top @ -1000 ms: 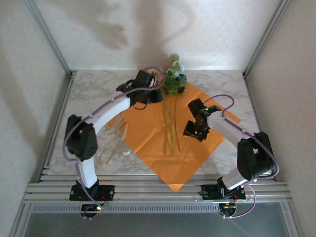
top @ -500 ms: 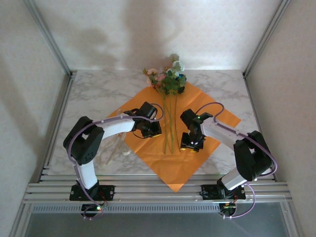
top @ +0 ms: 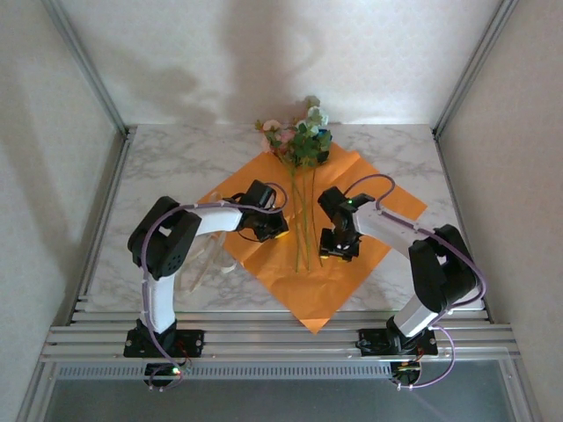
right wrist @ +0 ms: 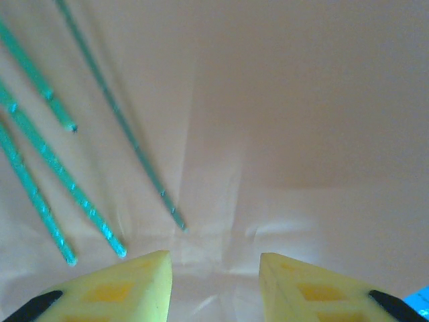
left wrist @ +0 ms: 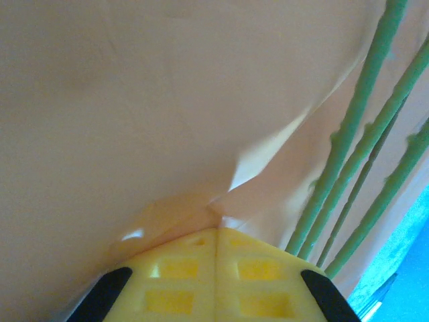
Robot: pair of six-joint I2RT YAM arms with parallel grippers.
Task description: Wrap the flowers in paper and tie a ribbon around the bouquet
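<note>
Seen from above, a bright orange sheet of paper [top: 308, 290] lies like a diamond on a marble table [top: 158, 176]. The flowers [top: 303, 145] lie along its middle, the pink, white and blue blooms at the far corner and the thin green stems [top: 303, 220] running toward the arms. The pale ribbon [top: 207, 255] lies loose on the table just off the paper's left edge, beside the left arm. The left gripper [top: 271, 227] is down on the paper just left of the stems; in its wrist view the yellow fingers [left wrist: 174, 268] are clenched together, with a raised pucker of paper at their tips. The right gripper [top: 339, 249] is low over the paper just right of the stem ends, its jaws apart with nothing between them.
</note>
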